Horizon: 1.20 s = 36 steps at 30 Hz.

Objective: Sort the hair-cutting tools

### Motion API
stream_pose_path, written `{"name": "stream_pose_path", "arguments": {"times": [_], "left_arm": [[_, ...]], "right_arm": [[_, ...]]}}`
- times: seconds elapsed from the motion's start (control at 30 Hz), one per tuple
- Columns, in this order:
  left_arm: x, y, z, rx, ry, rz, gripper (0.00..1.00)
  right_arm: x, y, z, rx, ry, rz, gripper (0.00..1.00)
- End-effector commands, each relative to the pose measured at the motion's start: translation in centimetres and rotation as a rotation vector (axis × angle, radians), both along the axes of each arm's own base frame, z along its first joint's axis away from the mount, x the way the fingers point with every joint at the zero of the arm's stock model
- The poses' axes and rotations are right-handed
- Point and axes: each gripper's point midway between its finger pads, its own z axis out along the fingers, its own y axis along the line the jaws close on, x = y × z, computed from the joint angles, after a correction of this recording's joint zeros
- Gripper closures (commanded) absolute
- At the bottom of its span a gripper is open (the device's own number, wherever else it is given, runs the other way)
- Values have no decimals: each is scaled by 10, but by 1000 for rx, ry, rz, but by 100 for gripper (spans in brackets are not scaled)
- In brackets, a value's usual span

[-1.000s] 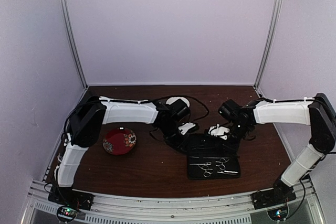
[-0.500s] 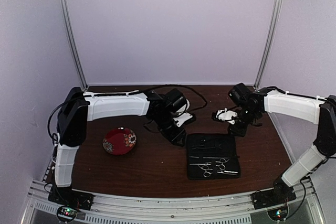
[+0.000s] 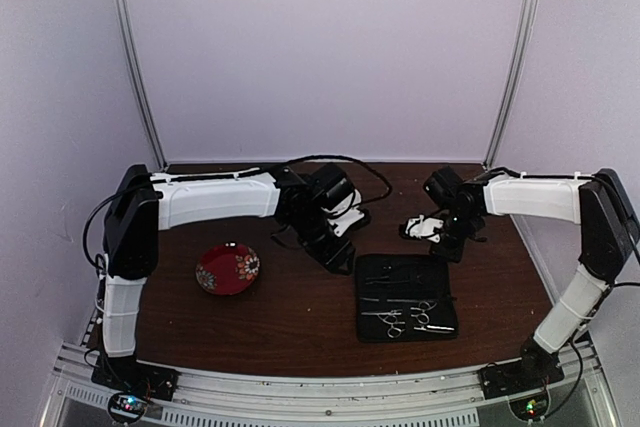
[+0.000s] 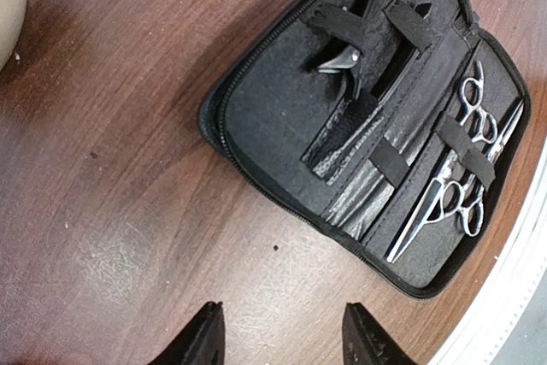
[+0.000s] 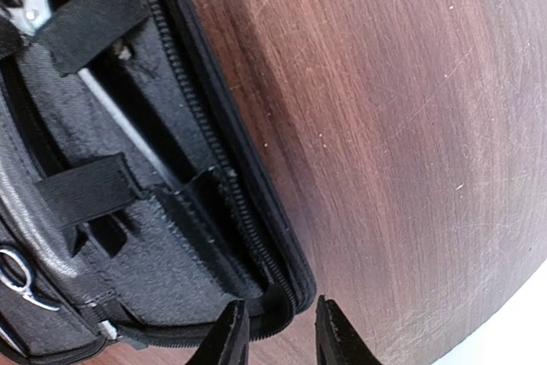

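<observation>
Hovering released and empty, the left jaws and right jaws stand near the open case (image 4: 273, 117), where both scissors (image 4: 419, 221) sit strapped. Risk: a jaw descending askew could snag the elastic strap (image 4: 466, 150), dragging the case.

case (image 4: 265, 117) black | scissors (image 4: 417, 224) silver | plate (image 3: 228, 269) red, flower-patterned | table (image 3: 300, 322) dark brown woodgrain

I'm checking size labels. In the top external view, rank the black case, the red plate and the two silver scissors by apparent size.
Largest to smallest:
1. black case
2. red plate
3. silver scissors, both in the case; too small here to rank against each other.
</observation>
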Motion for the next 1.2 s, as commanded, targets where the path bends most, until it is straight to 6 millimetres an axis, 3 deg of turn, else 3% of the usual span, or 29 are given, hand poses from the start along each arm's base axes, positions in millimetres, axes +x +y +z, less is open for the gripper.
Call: {"name": "stream_pose_path", "arguments": {"times": [0.0, 0.2, 0.43, 0.63, 0.73, 0.87, 1.17], "left_arm": [[2, -7, 20, -56, -33, 6, 50], [-1, -8, 15, -66, -16, 7, 50], [-2, -10, 12, -74, -8, 6, 50], [-2, -11, 12, -78, -7, 1, 50], [-2, -10, 11, -77, -7, 1, 50], [-2, -11, 10, -79, -5, 1, 50], [-4, -8, 8, -71, 2, 6, 51]], "right_arm": [[13, -3, -2, -29, -33, -5, 74], [17, -5, -14, -59, -21, -3, 80], [16, -6, -18, -65, -17, 2, 96], [17, -9, -4, -71, -50, 0, 95], [21, -13, 5, -86, -95, 2, 85], [21, -15, -3, -106, -81, 14, 80], [20, -10, -19, -103, -19, 18, 84]]}}
